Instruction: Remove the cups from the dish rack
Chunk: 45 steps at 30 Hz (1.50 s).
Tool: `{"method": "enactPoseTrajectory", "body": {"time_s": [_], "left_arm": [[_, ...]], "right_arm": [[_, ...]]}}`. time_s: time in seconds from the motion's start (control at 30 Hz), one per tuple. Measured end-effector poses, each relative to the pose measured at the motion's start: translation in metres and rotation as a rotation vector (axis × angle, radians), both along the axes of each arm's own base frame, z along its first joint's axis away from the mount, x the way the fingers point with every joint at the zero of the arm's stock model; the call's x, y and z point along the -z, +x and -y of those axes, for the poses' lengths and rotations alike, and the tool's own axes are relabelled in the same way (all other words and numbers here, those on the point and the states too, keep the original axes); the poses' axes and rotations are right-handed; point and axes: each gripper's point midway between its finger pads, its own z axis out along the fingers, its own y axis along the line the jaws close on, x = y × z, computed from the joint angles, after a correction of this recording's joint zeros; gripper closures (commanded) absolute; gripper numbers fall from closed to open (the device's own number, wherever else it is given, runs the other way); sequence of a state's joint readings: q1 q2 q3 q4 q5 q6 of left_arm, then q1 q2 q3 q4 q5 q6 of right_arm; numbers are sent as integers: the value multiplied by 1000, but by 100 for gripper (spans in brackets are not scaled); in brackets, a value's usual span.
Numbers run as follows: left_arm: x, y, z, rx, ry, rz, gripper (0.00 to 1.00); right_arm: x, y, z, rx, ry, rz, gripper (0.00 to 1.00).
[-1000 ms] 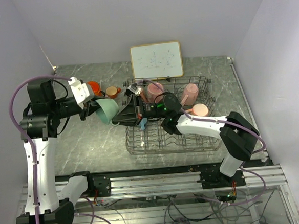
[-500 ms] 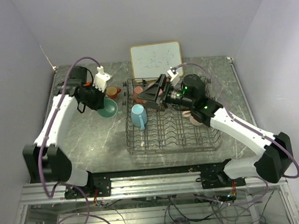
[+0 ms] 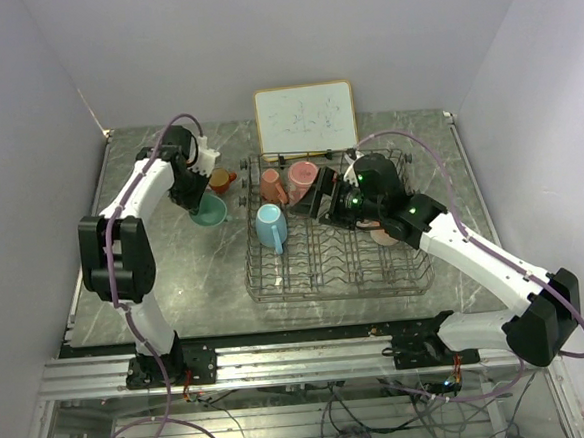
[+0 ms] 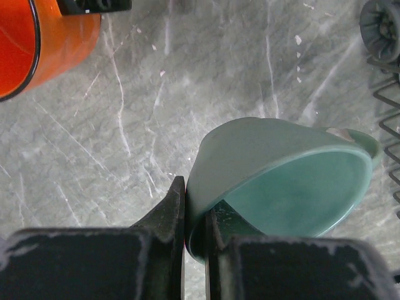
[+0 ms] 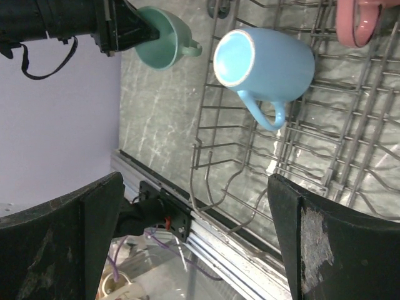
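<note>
Just left of the dish rack (image 3: pixel 336 276), the mint green mug (image 4: pixel 281 181) is still pinched, unreleased, by the left gripper (image 4: pixel 195 212); the wide-open, empty right gripper (image 5: pixel 197 212) is drawn back above the rack.

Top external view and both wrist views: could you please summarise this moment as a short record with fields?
left gripper: shut on the rim of the mint green mug
mint green mug: tilted, outside the rack on its left; contact with the table unclear
right gripper: open, empty, above the dish rack
light blue mug: upside down in the rack, left part
pink mugs: two at the rack's far end
orange mug: on the table, outside the rack
</note>
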<state>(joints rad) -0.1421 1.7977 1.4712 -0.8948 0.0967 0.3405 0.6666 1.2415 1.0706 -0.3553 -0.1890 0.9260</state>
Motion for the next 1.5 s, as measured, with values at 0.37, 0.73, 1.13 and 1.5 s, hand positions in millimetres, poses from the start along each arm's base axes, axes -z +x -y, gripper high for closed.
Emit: {"method": "enactPoseTrajectory", "body": {"time_s": [0.37,0.73,1.13,1.5], "left_arm": [[48,11,15,69,39,-63,93],[53,29,20,85,44,-26,52],[39,49,21,80,53,52,39],[-74,42,21,74,14,247,1]], "right_arm": [[18,6,14,22,-108,19,6],[34,8,19,22,-167,9,8],[58,3,13,1,-274,16,8],[91,9,-47,-104,-528,84,13]]}}
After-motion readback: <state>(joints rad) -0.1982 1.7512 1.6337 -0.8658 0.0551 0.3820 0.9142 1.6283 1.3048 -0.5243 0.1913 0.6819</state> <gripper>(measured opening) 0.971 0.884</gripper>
